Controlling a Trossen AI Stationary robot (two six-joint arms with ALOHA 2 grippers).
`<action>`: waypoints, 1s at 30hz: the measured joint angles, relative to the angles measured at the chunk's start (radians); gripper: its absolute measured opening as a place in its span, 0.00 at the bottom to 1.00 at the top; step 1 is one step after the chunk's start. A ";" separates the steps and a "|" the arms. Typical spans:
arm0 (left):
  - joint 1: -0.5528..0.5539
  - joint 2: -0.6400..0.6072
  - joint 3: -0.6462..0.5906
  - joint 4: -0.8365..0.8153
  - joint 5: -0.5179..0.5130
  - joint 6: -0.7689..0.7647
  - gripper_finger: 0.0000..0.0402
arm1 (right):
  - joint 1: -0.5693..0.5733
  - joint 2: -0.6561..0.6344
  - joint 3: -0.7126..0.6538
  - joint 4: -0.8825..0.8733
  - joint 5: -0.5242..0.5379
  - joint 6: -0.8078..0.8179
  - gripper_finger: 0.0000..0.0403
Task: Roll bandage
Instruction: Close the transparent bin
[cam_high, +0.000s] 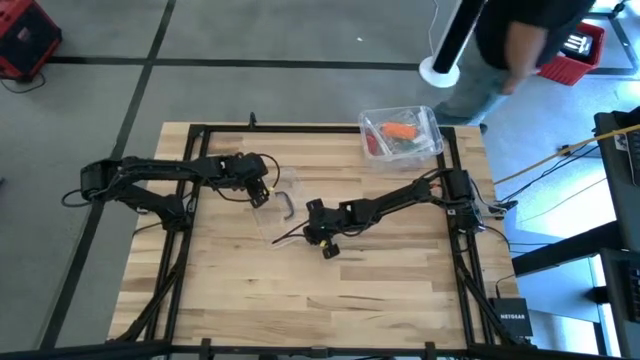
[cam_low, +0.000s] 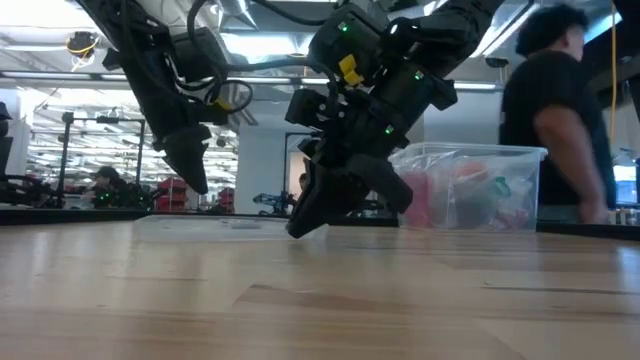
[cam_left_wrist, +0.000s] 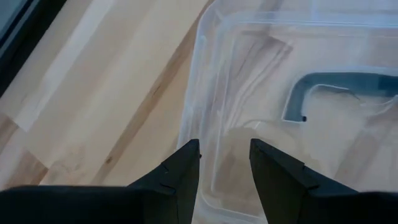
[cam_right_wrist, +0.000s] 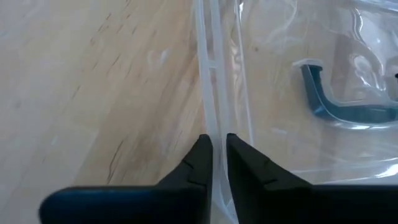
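1. The right hand (cam_right_wrist: 214, 158) is pinched on the rim of a clear lid (cam_right_wrist: 298, 93) lying flat on the tabletop (cam_high: 300, 290); its fingers (cam_right_wrist: 193, 165) are nearly pressed together, with only the thin plastic edge between them.
2. The left hand (cam_left_wrist: 224, 165) is held at the opposite edge of the lid, its fingers (cam_left_wrist: 180, 174) spread, one on either side of the rim (cam_left_wrist: 208, 118); whether the plastic is touched cannot be told.
3. A dark latch handle (cam_right_wrist: 339, 99) is seen on the lid, between the two hands.
4. The bandage (cam_high: 400, 130) is seen as an orange piece inside a clear box (cam_high: 432, 128), well apart from the lid, at the far edge of the tabletop on the right arm's side.
5. Beyond the box, a person in a dark top (cam_low: 555, 110) is seen.
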 joint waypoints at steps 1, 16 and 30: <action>-0.004 0.000 0.000 0.002 0.000 0.004 0.33 | -0.002 0.001 0.000 0.000 0.001 0.001 0.10; -0.363 -0.197 0.207 -0.004 -0.013 0.134 0.33 | -0.022 -0.289 -0.007 -0.317 -0.068 0.232 0.01; -0.500 -0.181 0.208 0.202 -0.012 0.343 0.45 | -0.114 -0.523 -0.006 -0.348 -0.159 0.498 0.00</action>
